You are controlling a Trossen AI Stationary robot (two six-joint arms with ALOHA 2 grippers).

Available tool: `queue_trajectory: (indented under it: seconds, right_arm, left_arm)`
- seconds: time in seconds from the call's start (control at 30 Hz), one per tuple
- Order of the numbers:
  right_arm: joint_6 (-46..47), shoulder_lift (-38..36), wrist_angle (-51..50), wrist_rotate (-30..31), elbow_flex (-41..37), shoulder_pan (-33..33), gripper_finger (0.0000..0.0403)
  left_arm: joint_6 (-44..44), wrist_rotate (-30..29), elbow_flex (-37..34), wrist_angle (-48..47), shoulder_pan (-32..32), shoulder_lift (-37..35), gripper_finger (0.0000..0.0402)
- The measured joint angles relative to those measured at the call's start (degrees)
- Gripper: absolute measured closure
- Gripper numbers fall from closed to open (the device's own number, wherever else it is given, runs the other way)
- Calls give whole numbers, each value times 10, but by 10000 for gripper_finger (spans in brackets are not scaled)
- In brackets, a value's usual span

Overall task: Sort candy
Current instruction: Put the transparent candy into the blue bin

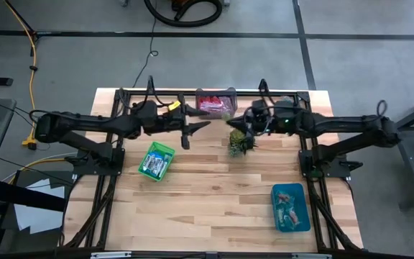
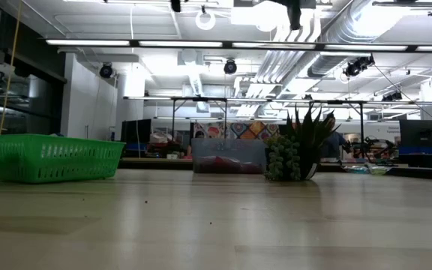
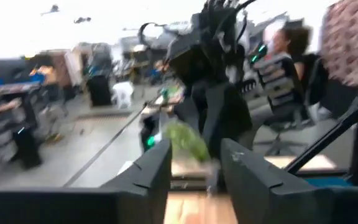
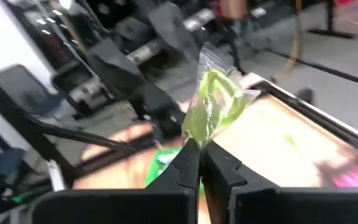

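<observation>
1. Right gripper [image 4: 199, 155] is closed on a green sweet in a clear crinkly wrapper [image 4: 216, 102]; it pinches the lower end of the wrapper and the rest sticks up past the fingertips. In the high view the right gripper [image 1: 234, 124] hangs above the far half of the wooden bench [image 1: 214, 208], near the middle, over the small spiky green plant [image 1: 240, 144].
2. Left gripper [image 1: 201, 119] faces it from close by, also mid-air above the far-middle of the bench. Its fingers [image 3: 148, 171] stand apart with nothing between them.
3. The green sweet shows blurred in the left wrist view [image 3: 184, 140], just beyond the open left fingers. Looks like a hand-over between arms; judgement only.
4. Other candy: red/pink pieces in the clear plastic bin [image 1: 215, 101] at the far edge, middle; blue-and-white pieces in the green mesh basket [image 1: 156, 161] toward the left side; mixed pieces in the blue tray [image 1: 290, 207] near the right front corner.
5. Handling guess: the sweet is very light; the film wrapper is soft, slippery and crumples, so the loose end can slide out of a pinch. Best hold is across the firm body of the sweet, or a tight pinch at the twisted wrapper end right beside it.
6. No bin sits directly below the held sweet.
</observation>
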Motion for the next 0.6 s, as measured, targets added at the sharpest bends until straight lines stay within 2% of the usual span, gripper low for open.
queue_trajectory:
  seconds: [0.17,0.27,0.37,0.47,0.6]
  right_arm:
    - [-9,-77,-181,-6,0,-14,400]
    - [11,-114,-351,-59,-3,1,400]
    - [79,-135,-502,-124,-25,42,401]
    - [181,-154,-545,-182,-81,112,401]
    - [354,-172,-492,-278,-173,227,402]
  left_arm:
    - [-5,-55,0,-138,10,-63,238]
    - [-30,-60,0,-228,16,-104,229]
    - [-55,-49,0,-285,22,-138,228]
    - [-58,-45,0,-304,22,-163,227]
    - [-77,-44,0,-304,22,-182,227]
